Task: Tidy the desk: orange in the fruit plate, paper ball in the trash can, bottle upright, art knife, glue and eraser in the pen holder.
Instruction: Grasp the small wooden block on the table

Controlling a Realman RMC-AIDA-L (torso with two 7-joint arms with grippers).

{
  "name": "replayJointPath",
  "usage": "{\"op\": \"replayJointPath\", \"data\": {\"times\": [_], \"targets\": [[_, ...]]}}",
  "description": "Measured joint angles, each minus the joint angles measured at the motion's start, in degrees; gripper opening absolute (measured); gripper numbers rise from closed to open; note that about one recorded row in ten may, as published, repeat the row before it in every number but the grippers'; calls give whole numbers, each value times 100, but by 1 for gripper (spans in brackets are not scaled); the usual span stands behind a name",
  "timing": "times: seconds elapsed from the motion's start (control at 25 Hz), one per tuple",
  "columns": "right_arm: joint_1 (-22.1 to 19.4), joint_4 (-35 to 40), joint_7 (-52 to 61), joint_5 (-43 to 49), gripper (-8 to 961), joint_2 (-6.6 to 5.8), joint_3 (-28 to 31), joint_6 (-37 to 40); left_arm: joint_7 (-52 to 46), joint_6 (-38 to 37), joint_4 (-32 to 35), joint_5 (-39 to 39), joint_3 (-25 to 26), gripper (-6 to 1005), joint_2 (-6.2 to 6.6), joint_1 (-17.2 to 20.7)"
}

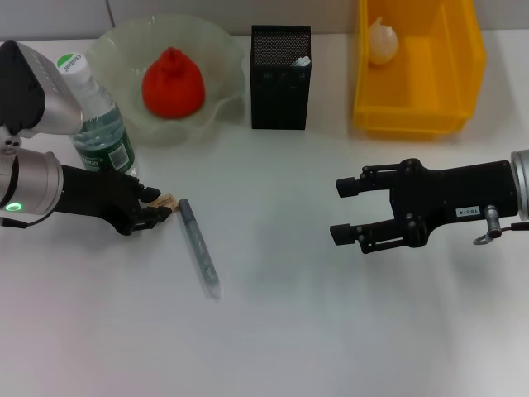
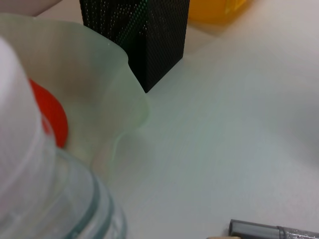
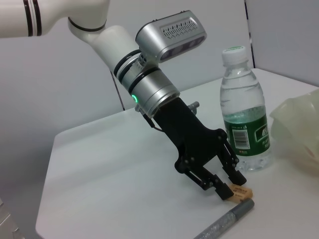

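Observation:
My left gripper (image 1: pixel 155 205) is low on the desk (image 1: pixel 331 331) with its fingertips closed around the tan eraser (image 1: pixel 164 201); the right wrist view shows this too, gripper (image 3: pixel 230 186) and eraser (image 3: pixel 241 192). The grey art knife (image 1: pixel 197 248) lies just beside it. The bottle (image 1: pixel 97 120) stands upright behind the gripper. The orange (image 1: pixel 173 83) sits in the fruit plate (image 1: pixel 223 50). The paper ball (image 1: pixel 383 41) lies in the yellow trash can (image 1: pixel 463 58). The pen holder (image 1: pixel 281 83) holds a white item. My right gripper (image 1: pixel 345 211) is open and empty at the right.
The left wrist view shows the bottle cap (image 2: pixel 15 124), fruit plate rim (image 2: pixel 99 74), pen holder (image 2: pixel 149 35) and the knife's end (image 2: pixel 274 231). Bare desk lies between the two grippers and along the front.

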State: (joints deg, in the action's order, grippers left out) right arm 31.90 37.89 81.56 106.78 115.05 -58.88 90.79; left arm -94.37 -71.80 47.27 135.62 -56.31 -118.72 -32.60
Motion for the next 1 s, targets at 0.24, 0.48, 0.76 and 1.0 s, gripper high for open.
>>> {"op": "replayJointPath", "data": {"times": [0.24, 0.48, 0.76, 1.0], "targets": [[0, 0, 0, -10, 775, 0, 0, 0, -2, 34, -25, 3, -30, 353, -1, 0], [0, -1, 0, -16, 776, 0, 0, 0, -6, 35, -26, 2, -29, 317, -1, 0], [0, 0, 0, -26, 776, 7, 7, 0, -12, 35, -25, 0, -29, 291, -1, -6], [5, -1, 1, -26, 775, 9, 9, 3, -18, 8, -3, 3, -26, 269, -2, -2]]}}
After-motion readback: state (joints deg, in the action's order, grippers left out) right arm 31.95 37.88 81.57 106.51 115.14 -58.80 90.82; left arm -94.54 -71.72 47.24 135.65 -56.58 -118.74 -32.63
